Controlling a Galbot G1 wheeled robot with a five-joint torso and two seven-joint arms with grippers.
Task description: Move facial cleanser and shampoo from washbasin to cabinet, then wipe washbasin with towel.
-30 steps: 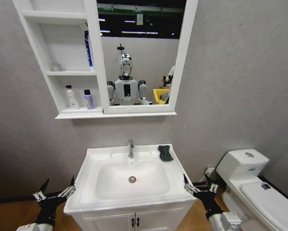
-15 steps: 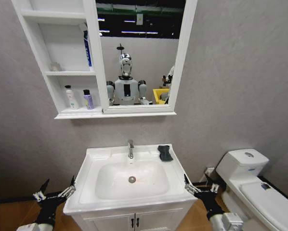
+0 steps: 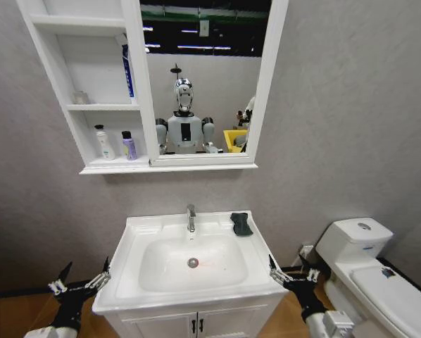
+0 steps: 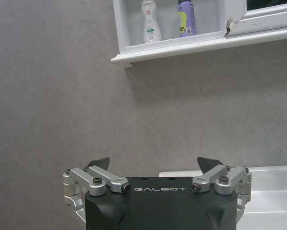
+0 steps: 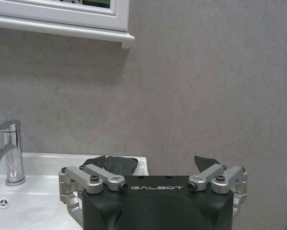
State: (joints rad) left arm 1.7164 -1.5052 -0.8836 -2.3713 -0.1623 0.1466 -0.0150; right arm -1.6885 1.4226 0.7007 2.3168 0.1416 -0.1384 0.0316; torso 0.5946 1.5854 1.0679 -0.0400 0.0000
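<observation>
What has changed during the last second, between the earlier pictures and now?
Nothing visibly changed. The left hand and right hand hang open beside the washbasin, the towel lies on its rim, and both bottles stand in the cabinet.

Bathroom mock-up inside a larger hall. White ceramic washbasin (image 3: 193, 262) with chrome tap (image 3: 191, 217) set on a floor cupboard (image 3: 196, 320) against a grey wall. White toilet (image 3: 369, 271) just right of the washbasin. Wall cabinet (image 3: 98, 91) with shelves and mirror panel (image 3: 203, 77) above the washbasin. Ceiling strip lights and a yellow bin reflected in the mirror panel, consistent with a test facility.
</observation>
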